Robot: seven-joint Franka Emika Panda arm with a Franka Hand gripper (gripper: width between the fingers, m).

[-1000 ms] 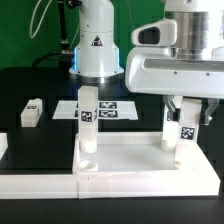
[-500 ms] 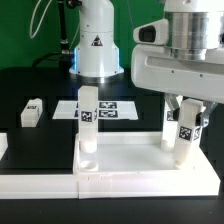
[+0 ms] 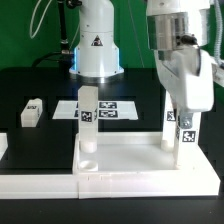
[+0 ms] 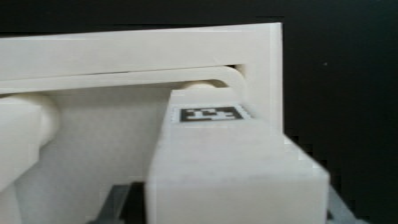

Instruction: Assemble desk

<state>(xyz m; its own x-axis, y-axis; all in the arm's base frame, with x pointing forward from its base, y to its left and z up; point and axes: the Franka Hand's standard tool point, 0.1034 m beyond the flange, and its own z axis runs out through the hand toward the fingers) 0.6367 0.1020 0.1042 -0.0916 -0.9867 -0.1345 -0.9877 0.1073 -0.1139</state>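
The white desk top lies tray-side up at the front, rim raised. One white leg stands upright in its corner at the exterior view's left. A second leg stands upright in the corner at the right. My gripper comes down from above and is shut on the upper part of this second leg. In the wrist view the held leg fills the middle, tag up, between grey fingers, with the desk top's rim beyond it.
A loose white leg lies on the black table at the exterior view's left. The marker board lies behind the desk top. The arm's white base stands at the back. A low white border strip runs along the front left.
My wrist has turned about its vertical axis while holding the right-hand leg. The leg stays upright in the same corner. The other parts have not moved.
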